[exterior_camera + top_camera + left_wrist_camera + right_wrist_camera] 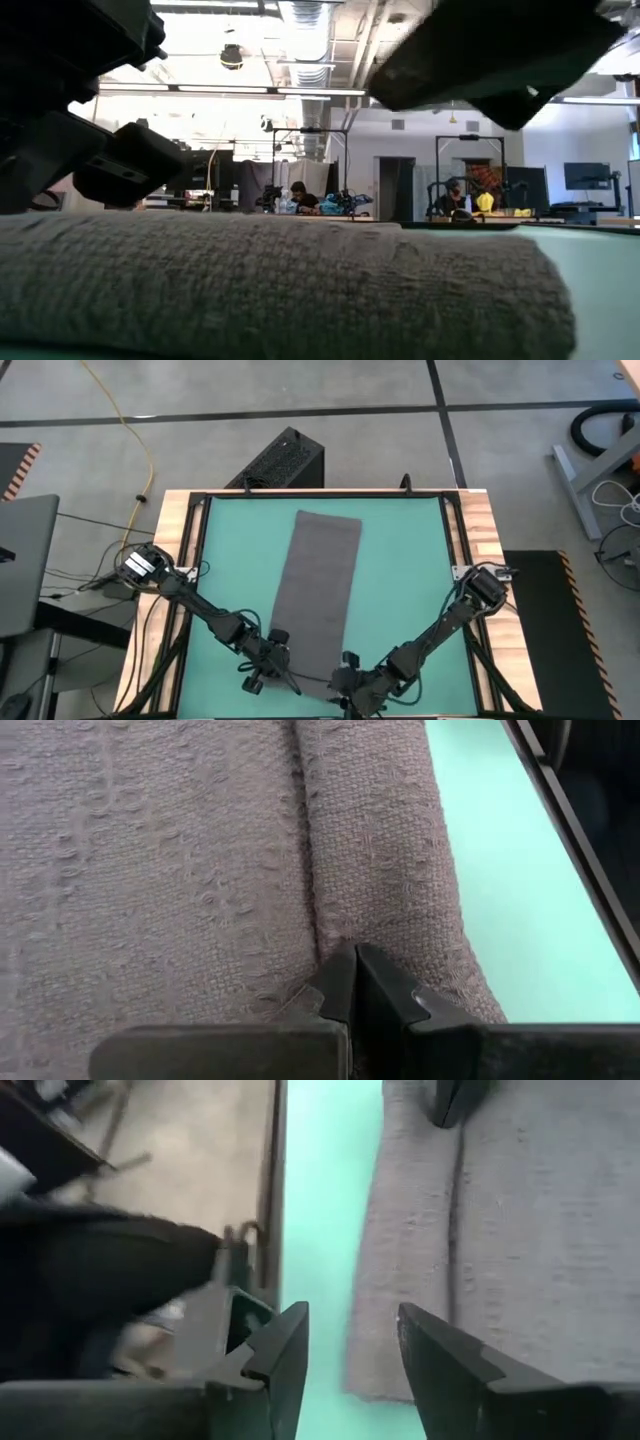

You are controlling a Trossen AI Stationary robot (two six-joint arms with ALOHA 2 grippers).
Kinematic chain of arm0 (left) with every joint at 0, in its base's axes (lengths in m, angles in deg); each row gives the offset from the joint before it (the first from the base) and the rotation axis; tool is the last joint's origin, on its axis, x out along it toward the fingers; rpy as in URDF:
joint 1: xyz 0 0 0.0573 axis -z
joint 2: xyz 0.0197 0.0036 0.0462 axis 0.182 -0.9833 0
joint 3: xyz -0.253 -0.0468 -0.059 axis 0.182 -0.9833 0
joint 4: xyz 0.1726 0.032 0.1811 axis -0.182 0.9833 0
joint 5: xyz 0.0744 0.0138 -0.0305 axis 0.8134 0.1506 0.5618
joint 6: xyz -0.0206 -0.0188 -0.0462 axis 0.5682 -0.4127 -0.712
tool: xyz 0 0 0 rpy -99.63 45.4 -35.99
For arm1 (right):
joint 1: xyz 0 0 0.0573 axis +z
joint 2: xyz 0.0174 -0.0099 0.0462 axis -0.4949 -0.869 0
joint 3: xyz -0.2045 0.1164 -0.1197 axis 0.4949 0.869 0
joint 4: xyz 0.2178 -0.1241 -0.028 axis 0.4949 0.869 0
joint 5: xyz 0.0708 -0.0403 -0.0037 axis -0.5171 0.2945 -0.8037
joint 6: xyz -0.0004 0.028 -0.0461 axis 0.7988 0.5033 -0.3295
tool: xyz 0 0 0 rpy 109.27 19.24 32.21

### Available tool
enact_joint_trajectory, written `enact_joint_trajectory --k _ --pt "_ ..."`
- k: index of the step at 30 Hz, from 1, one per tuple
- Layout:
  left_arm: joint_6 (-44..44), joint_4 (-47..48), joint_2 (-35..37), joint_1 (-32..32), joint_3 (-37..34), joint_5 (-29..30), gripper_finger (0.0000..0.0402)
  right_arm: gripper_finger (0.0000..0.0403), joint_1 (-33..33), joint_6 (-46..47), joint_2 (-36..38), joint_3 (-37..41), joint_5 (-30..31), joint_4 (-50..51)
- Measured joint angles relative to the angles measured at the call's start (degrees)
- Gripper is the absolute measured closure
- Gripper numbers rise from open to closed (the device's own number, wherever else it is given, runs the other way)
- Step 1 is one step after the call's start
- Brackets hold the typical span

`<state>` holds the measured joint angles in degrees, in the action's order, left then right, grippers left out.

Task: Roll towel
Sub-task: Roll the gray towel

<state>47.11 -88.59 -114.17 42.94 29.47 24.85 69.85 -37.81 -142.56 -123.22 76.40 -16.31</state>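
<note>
Both pincers sit at the near end of the towel, where the roll has begun.

The left pincer (268,665) is clenched tight on the towel (318,585), its tips pressed together into the fold at the rolled near edge. The towel lies on the green worktop (405,560) with its long axis running straight away from both arms. The right pincer (345,682) is released, fingers spread just off the towel's near corner, farther from the roll than the left.
</note>
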Motion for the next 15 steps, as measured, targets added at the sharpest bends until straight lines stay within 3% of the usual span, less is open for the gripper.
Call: enact_joint_trajectory --k 5,15 --pt "0.02 0.0 -0.02 -0.25 0.0 -0.04 0.0401 0.0202 1.54 -9.9 -1.12 -0.13 1.8 -1.05" --pt "-0.02 -0.22 -0.07 -0.5 -0.13 -1.11 0.0401 0.0188 2.79 -13.28 -4.98 -0.4 5.19 -0.26"
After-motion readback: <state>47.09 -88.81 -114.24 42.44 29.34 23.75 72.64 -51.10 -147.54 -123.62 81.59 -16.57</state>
